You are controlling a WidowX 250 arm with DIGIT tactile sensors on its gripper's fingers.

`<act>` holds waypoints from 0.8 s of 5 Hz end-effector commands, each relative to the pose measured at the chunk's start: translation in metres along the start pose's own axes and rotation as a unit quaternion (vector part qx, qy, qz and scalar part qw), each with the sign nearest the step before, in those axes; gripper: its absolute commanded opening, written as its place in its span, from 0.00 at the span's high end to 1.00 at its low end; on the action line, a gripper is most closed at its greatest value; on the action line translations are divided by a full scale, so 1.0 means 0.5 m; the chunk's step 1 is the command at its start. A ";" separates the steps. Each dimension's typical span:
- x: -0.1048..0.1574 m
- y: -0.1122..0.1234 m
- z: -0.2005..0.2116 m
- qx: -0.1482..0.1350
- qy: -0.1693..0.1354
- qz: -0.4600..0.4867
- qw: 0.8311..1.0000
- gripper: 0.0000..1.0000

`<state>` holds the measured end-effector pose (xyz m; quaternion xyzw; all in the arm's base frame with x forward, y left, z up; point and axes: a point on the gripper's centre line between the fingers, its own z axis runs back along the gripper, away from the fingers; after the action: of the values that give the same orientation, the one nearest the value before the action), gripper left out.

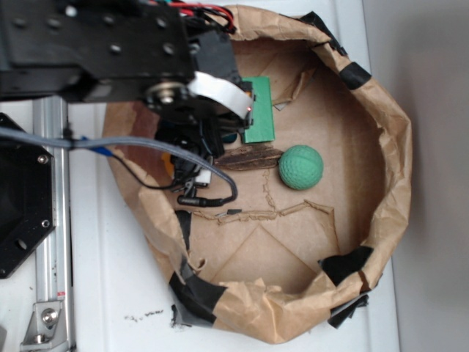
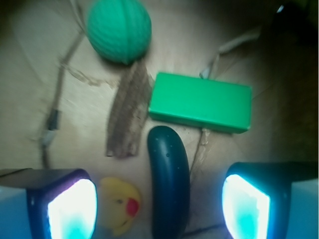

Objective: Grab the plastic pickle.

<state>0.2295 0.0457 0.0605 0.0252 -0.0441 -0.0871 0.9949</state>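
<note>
Pickle (image 2: pixel 168 184) lies between your gripper's (image 2: pixel 159 204) spread fingers, untouched, with the duck (image 2: pixel 119 203) just left of it and the block (image 2: pixel 200 102) beyond its tip.

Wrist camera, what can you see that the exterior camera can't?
Only the wrist view shows the plastic pickle lying between the open gripper's fingers, with a yellow duck beside it. Only the exterior view shows the whole brown paper basket, the robot arm and its cables, which hide the pickle. Both show the green dimpled ball, the green block and the bark-like strip.
</note>
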 end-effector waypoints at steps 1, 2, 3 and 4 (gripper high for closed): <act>-0.009 0.011 -0.038 0.016 0.025 -0.027 0.999 0.00; -0.015 0.039 -0.066 -0.001 0.036 -0.017 0.999 0.00; -0.023 0.051 -0.087 -0.010 0.040 -0.009 0.999 0.00; -0.035 0.066 -0.103 -0.022 0.054 0.011 0.998 0.04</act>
<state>0.2294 0.0687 0.0112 0.0112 0.0088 -0.0798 0.9967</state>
